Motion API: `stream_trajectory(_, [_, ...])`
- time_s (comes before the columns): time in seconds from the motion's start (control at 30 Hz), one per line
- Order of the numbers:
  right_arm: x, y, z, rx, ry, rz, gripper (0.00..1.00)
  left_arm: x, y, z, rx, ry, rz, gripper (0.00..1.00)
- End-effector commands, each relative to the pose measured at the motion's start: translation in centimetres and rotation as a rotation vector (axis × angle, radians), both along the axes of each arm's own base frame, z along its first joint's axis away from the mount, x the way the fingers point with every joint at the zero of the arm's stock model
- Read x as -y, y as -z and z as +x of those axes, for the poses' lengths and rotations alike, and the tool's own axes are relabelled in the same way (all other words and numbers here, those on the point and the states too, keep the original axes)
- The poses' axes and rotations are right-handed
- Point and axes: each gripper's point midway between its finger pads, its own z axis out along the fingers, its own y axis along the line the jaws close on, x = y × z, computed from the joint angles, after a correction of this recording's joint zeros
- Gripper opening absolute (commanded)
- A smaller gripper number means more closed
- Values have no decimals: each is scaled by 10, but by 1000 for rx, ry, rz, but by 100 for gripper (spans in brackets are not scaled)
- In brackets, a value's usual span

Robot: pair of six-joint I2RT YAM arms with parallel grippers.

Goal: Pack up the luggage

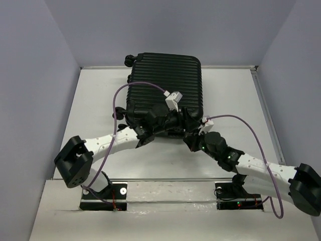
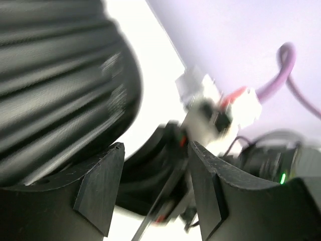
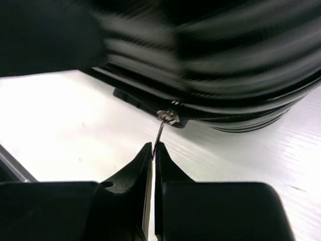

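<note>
Although its two shells sit closed together, so that nothing inside can be seen, the luggage lies flat on one ribbed side at the far middle of the pale table, with its casters at the far left. Both arms meet at its near edge. The right gripper is pinched tight on the thin metal zipper pull, which hangs from the slider on the seam between the shells. The left gripper stands partly open with nothing between its fingers, just beside the suitcase's rounded corner. That view is blurred, so I cannot tell whether a finger touches the shell.
</note>
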Motion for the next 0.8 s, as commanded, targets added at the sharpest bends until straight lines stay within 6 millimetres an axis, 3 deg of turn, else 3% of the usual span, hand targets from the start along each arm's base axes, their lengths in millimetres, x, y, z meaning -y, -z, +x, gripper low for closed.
stream_trajectory(0.0, [-60, -90, -14, 179, -88, 310, 7, 6, -36, 61, 112, -165, -58, 66])
stream_trajectory(0.03, [-73, -112, -14, 212, -104, 355, 7, 10, -31, 64, 102, -163, -50, 66])
stream_trajectory(0.07, [-82, -107, -9, 208, -82, 342, 7, 7, -29, 68, 89, -175, -46, 66])
stream_trajectory(0.13, [-87, -107, -8, 193, -65, 410, 7, -17, -32, 83, 78, -219, -67, 66])
stream_trajectory(0.17, [-88, -104, -8, 207, -69, 431, 7, -24, -26, 81, 61, -205, -59, 66])
stream_trajectory(0.27, [-70, -67, 2, 151, 35, 302, 7, -56, -33, 84, 45, -229, -56, 69])
stream_trajectory(0.37, [-47, -63, 9, 146, 81, 306, 7, -100, -38, 74, 61, -330, -11, 77])
stream_trajectory(0.47, [-37, -61, 11, 137, 76, 272, 7, -168, -42, 71, 69, -494, 28, 93])
stream_trajectory(0.5, [-38, -63, 10, 139, 67, 271, 7, -189, -59, 63, 102, -530, 11, 95])
stream_trajectory(0.53, [-38, -64, 10, 144, 61, 265, 7, -210, -46, 59, 71, -565, 83, 96])
stream_trajectory(0.57, [-39, -66, 12, 148, 54, 253, 7, -246, -54, 61, 86, -663, 92, 99])
stream_trajectory(0.6, [-41, -65, 12, 143, 46, 244, 7, -266, -41, 55, 47, -702, 148, 99])
stream_trajectory(0.7, [-47, -67, 11, 145, 16, 236, 7, -324, -30, 52, 23, -859, 213, 99])
stream_trajectory(0.77, [-50, -63, 10, 136, 0, 227, 7, -338, -19, 49, -24, -885, 208, 99])
